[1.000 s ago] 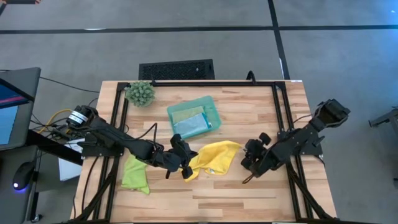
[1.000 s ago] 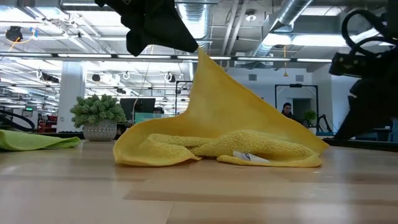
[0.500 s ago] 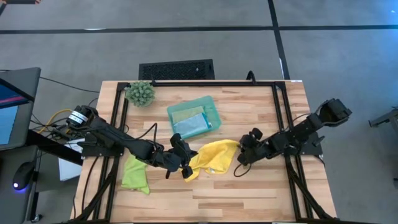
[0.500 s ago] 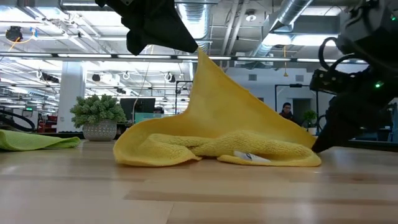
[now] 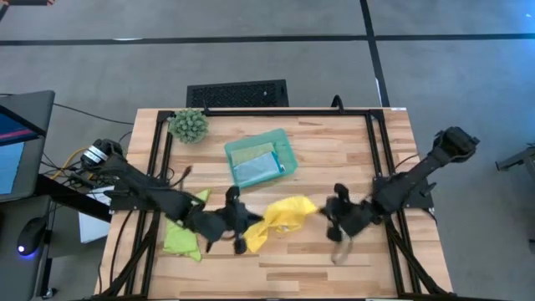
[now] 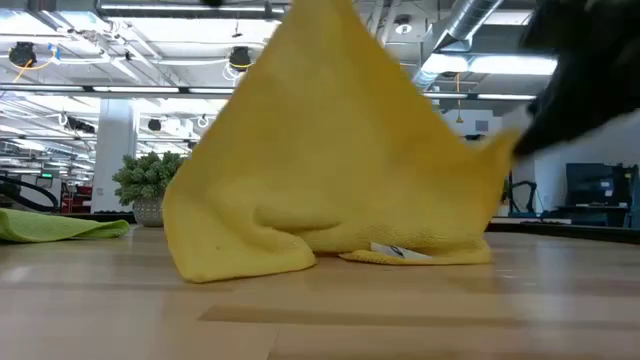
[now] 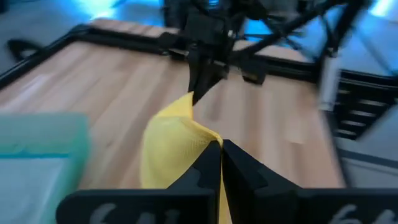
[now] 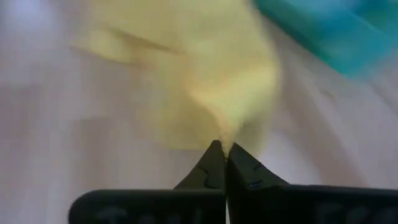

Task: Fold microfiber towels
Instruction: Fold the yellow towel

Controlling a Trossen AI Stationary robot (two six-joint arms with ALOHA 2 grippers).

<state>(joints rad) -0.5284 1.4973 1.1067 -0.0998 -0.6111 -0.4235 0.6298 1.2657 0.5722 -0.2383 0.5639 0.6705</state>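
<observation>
A yellow microfiber towel (image 5: 282, 217) hangs between my two grippers at the middle of the table, and its lower folds (image 6: 240, 262) rest on the wood. My left gripper (image 5: 249, 226) is shut on its left corner. My right gripper (image 5: 324, 214) is shut on its right corner. A lime green towel (image 5: 180, 238) lies crumpled near the left edge. A pale sage green towel (image 5: 249, 151) and a light blue towel (image 5: 257, 170) lie in the teal tray (image 5: 284, 144). My left gripper pinches a corner of the yellow towel (image 7: 208, 142) between its two fingers, slanting down from the table's left. The cloth hangs below that raised corner, bottom on the table. My right gripper pinches the opposite corner (image 8: 227, 134) between its two fingers, slanting down from the table's right. That corner is lifted off the wood, lower than the left one.
A spiky green plant ball (image 5: 189, 125) stands at the far left corner. The teal tray sits behind the yellow towel. Black frame rails (image 5: 376, 159) run along the table's left, right and far sides. Bare wood lies along the near edge.
My right gripper has gone left to the yellow towel's right corner, shut on it and lifted it. My left gripper has risen with its corner and drawn a little toward the near edge. The towel now stands taller, spread between both grippers, only its bottom on the table.
</observation>
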